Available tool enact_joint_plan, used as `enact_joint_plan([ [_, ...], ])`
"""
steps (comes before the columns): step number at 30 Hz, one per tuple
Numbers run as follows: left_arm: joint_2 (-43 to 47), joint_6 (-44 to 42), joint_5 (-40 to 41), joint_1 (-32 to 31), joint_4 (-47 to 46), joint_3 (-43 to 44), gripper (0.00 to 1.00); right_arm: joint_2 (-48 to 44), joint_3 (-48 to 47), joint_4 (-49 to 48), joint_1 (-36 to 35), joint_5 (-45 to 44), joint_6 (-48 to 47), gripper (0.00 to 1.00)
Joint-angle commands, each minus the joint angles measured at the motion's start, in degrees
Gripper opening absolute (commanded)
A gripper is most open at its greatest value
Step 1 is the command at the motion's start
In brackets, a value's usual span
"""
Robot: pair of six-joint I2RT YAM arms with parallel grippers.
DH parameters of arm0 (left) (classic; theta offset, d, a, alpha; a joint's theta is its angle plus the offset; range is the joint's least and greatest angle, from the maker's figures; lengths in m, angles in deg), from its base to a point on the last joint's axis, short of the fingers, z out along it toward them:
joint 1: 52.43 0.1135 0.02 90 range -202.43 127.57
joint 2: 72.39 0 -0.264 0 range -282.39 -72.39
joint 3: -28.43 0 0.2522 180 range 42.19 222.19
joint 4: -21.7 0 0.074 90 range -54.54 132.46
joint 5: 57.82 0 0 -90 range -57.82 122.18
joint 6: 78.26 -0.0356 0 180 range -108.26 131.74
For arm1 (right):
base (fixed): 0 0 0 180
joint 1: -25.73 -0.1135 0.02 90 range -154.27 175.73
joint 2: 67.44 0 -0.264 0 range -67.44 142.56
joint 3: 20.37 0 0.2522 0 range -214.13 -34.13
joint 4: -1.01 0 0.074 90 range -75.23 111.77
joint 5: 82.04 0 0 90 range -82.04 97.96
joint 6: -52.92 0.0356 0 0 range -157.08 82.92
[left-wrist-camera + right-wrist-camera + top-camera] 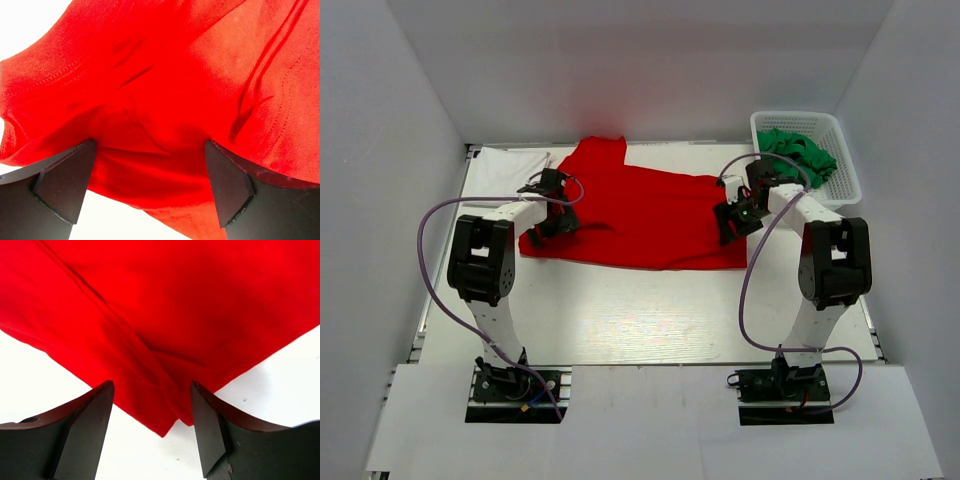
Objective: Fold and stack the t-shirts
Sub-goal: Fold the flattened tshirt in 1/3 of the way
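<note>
Top external: limp, bright red t-shirt (640,215) spread out.
We'd pinch its edges; left hand (150,145) and right hand (151,385) gape, unclenched.

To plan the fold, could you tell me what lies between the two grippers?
The bright red cloth t-shirt, spread out, spans the stretch from left gripper to right gripper, shown in the top view.

Two arms made of white links and boxy black joint housings: the left arm (495,320) and the right arm (815,320). Each rises from a black base (510,388) with small wires. A thin lilac cable (422,240) loops beside each arm. The left gripper (555,222) and right gripper (735,222) are black, with matte, angular wedge fingers (62,185).
</note>
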Motion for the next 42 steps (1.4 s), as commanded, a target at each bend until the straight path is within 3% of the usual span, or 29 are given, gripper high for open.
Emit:
enact_joint_plan([
  [1, -0.39, -0.42, 0.95, 0.37, 0.74, 0.11, 1.00, -1.10, 1.63, -0.16, -0.19, -0.85, 1.85, 0.68],
  [4, -0.39, -0.42, 0.95, 0.37, 0.74, 0.11, 1.00, -0.92, 2.16, -1.65, 0.08, -4.91, 2.64, 0.64],
  [6, -0.39, -0.42, 1.47, 0.37, 0.74, 0.11, 1.00, -1.01, 1.98, -2.09, 0.07, -6.66, 2.82, 0.56],
  [9, -0.39, -0.42, 1.47, 0.37, 0.74, 0.11, 1.00, -1.89, 1.81, -3.06, 0.08, -7.11, 3.26, 0.31],
  [13, -0.39, -0.42, 0.77, 0.37, 0.74, 0.11, 1.00, -2.94, 0.66, -2.71, -0.10, -4.65, 3.61, 0.13],
  [14, -0.39, -0.42, 0.77, 0.37, 0.74, 0.11, 1.00, -3.38, 0.84, -2.71, -0.10, -4.65, 3.44, 0.00],
  [27, 0.13, -0.42, 0.77, 0.37, 0.22, -0.41, 1.00, -6.90, 0.76, -8.16, 0.16, -8.69, 5.19, 0.00],
  [37, 0.13, 0.10, 0.77, 0.37, 0.22, -0.41, 1.00, 5.47, -6.72, -2.36, 0.25, -15.45, 9.49, 0.01],
  [40, 0.13, 0.10, 0.77, 0.37, 0.22, -0.41, 1.00, 7.68, -9.35, -2.27, 0.42, -16.07, 11.69, 0.36],
  [42, 0.13, 0.63, 0.77, 0.37, 0.74, -0.41, 1.00, 7.26, -10.40, -2.18, -0.10, -16.07, 12.92, 0.51],
])
